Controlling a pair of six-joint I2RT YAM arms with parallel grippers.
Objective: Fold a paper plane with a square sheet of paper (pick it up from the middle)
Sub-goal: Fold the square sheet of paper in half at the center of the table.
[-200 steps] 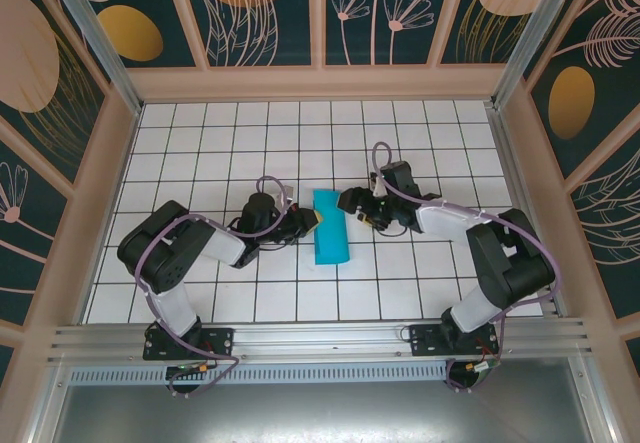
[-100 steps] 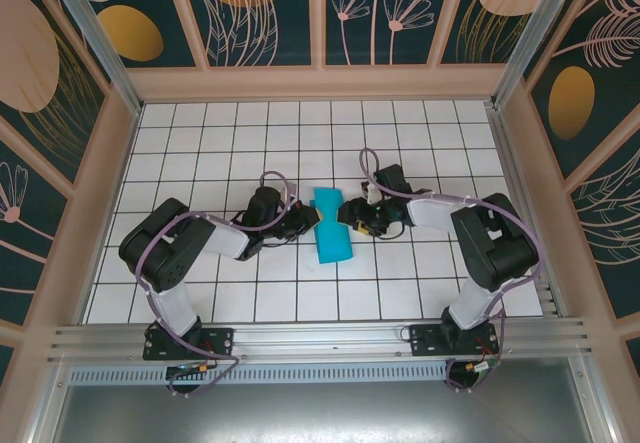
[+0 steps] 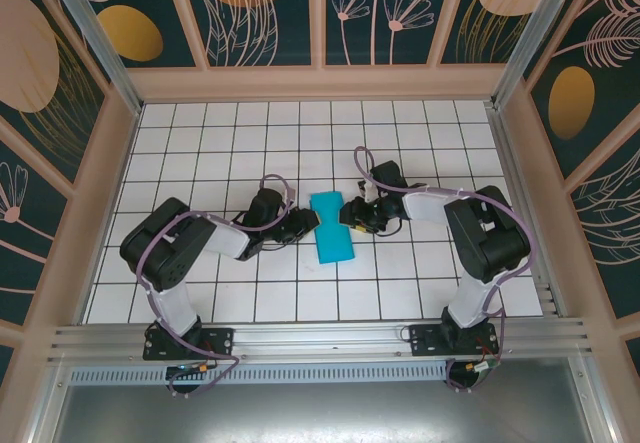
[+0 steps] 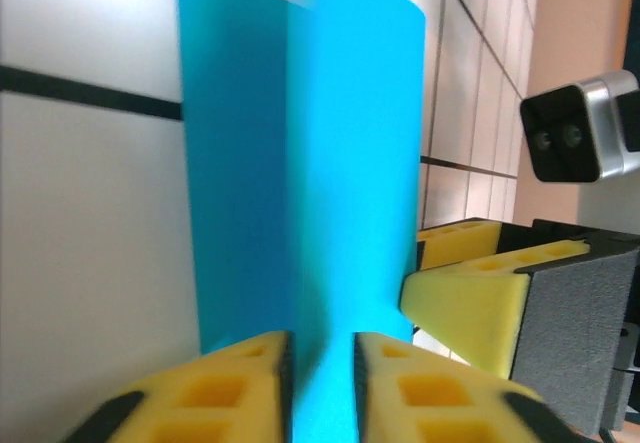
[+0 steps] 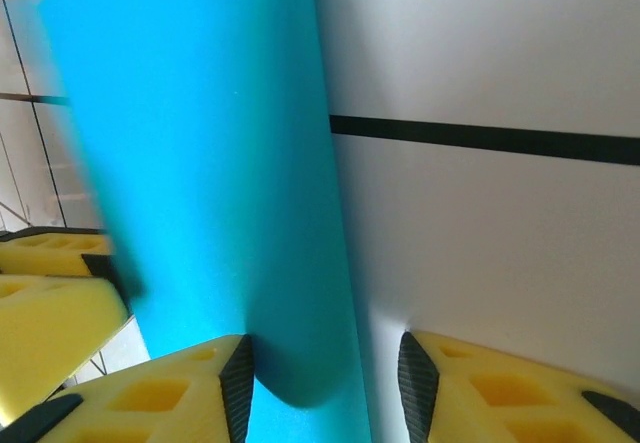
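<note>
Gridded tabletop (image 3: 200, 133): one folded sheet (image 3: 331, 228), two grippers astride it; left gripper (image 4: 320, 348) narrowly parted, right gripper (image 5: 325, 353) wider.

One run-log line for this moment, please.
sheet of paper: folded narrow | left gripper: jaws apart, paper edge between | right gripper: jaws apart, opposite edge between

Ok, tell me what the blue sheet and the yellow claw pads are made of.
Blue sheet: thin matte paper, apparently; a straight fold line shows. Pads of the left claw: probably soft matte foam or rubber, moulded with recessed pockets; exact material unclear.
</note>
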